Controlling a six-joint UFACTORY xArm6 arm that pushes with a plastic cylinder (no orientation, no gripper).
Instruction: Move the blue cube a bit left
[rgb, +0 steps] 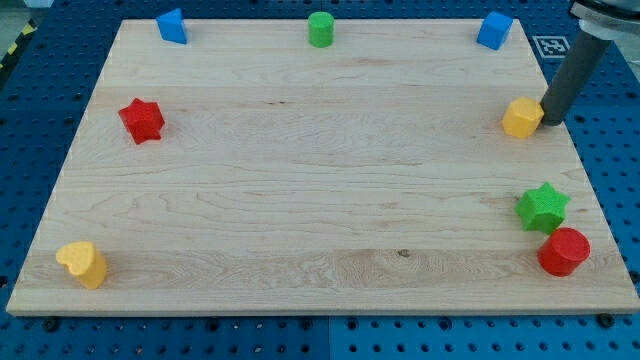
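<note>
Blue cube sits near the top right corner of the tabletop, above my tip and a little to the view's left of it, not touching it. My tip is a bare dark rod end with no jaws, so I cannot tell any jaw state. It touches the right side of the yellow block. Below my tip lie the green star and the red cylinder. Far to its left are the green cylinder, the other blue block, the red star and the rounded yellow piece.
</note>
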